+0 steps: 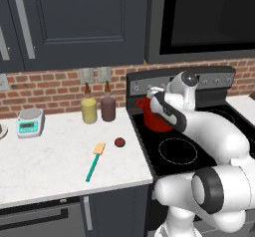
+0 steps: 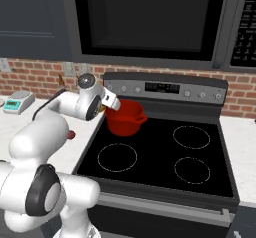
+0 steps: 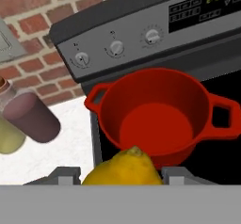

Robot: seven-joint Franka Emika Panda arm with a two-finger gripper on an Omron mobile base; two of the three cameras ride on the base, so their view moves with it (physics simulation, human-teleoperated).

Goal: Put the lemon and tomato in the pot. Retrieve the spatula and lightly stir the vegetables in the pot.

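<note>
Lemon (image 3: 123, 167) clamped between fingers (image 3: 63, 175), just short of pot (image 3: 160, 115) rim, above stove (image 1: 174, 151). Pot empty, on rear left burner. Tomato (image 1: 119, 142) on surface (image 1: 50, 156), beside spatula (image 1: 94, 161) blade. Two bottles (image 1: 98, 109) behind, against brick wall.

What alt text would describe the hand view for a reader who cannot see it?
The gripper holds a yellow lemon just in front of an empty red pot on the black stove. Behind are the stove's knobs and a brick wall; at left, two bottles on the white counter.
</note>
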